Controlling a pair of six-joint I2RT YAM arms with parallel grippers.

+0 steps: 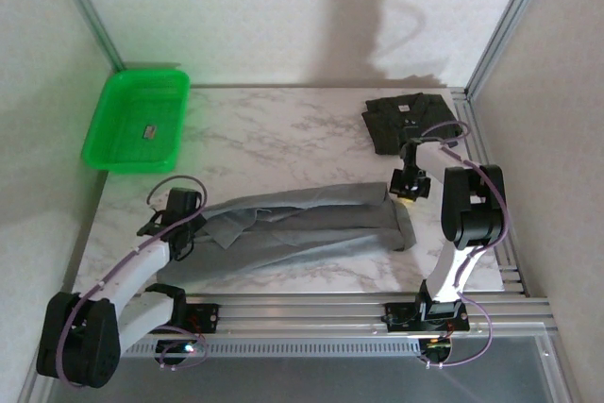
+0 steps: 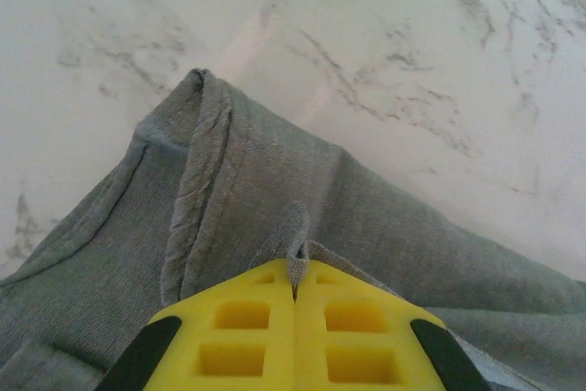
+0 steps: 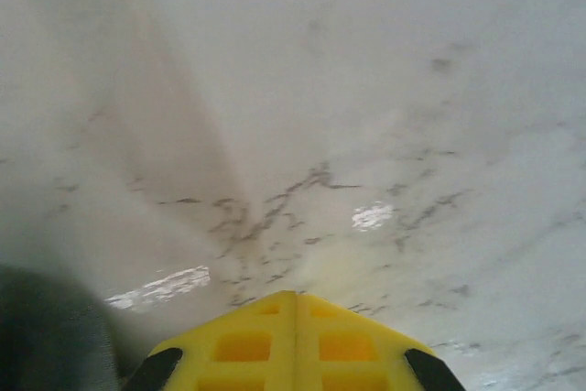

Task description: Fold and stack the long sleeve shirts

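Grey shirt (image 1: 311,224) lies stretched across the lower middle of the table (image 1: 274,139), its long axis running left to right. The left fingers (image 2: 238,336) are closed, pinching its left end. The right fingers (image 3: 247,345) are closed on nothing beside its right end. A folded charcoal shirt (image 1: 406,120) sits upper right.

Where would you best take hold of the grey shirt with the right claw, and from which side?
Probably its right end, from above. The grey shirt lies flat, stretched sideways; the left claw pinches a fold at its left end, and the shut right claw hangs beside the doubled-over right edge, a thick lip to pinch.
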